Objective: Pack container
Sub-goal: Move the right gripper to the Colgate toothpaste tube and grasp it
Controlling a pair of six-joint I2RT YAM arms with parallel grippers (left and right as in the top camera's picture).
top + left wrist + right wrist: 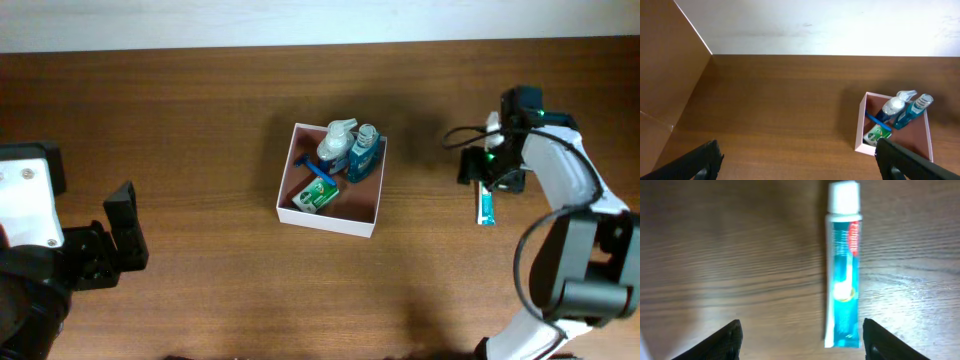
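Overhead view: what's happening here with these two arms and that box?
Two robot arms are packing toiletries into the container. It holds a spray bottle, a blue bottle, a soap pack and a thin blue item. The right gripper hangs open over a toothpaste tube lying on the table apart from the container, not gripping it yet. The left gripper sits open and empty, off to the side.

Container (330, 222) holds bottles (350, 150), soap pack (314, 197); toothpaste tube (486, 208) lies beside right hand (490, 180).
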